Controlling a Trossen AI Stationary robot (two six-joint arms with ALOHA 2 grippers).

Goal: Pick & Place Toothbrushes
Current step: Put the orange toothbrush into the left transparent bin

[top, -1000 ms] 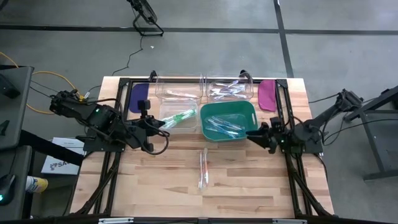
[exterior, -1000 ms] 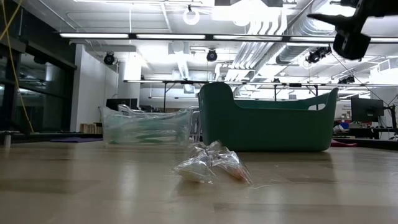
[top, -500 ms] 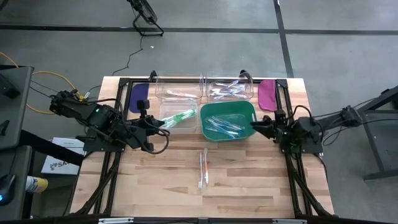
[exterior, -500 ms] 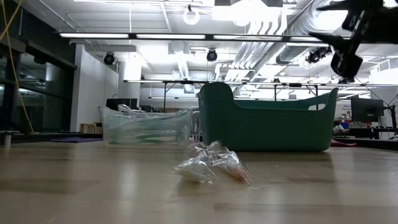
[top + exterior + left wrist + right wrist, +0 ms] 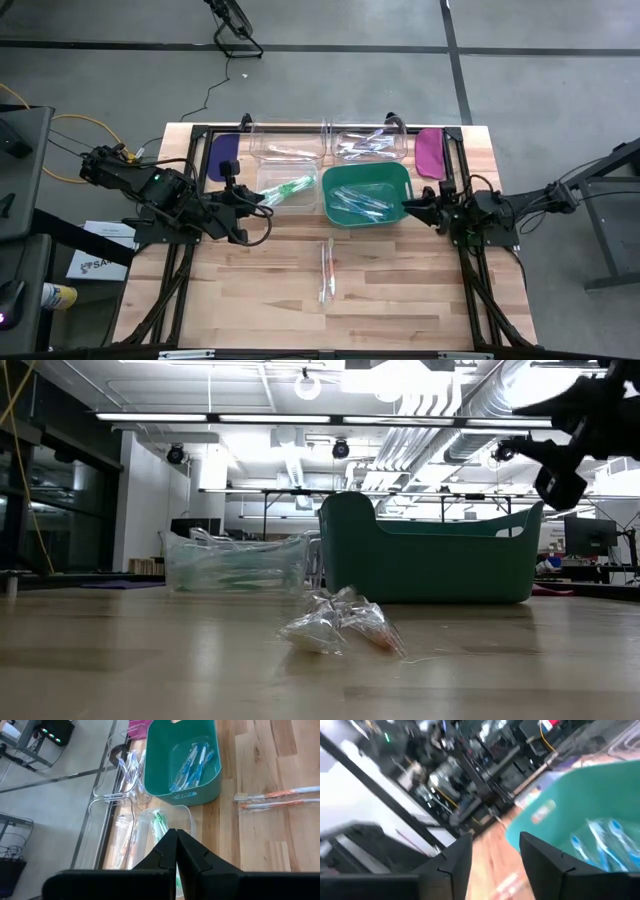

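The left gripper (image 5: 262, 208) is seen closed and empty, its fingers (image 5: 172, 851) pressed together, beside a clear tray (image 5: 290, 187) in which green toothbrushes (image 5: 291, 186) lie. Behind it, two more clear trays (image 5: 285, 142) hold further brushes, flanked by a purple paddle (image 5: 224, 156) and a magenta paddle (image 5: 430, 151). Blue toothbrushes (image 5: 362, 203) are gathered in the green bin (image 5: 366, 172) at the middle. Two wrapped toothbrushes (image 5: 326, 270) are left on the bare surface (image 5: 400, 290), well apart from both arms. The right gripper (image 5: 411, 206) is held above the bin's right edge, its fingers (image 5: 455, 860) parted and nothing between them.
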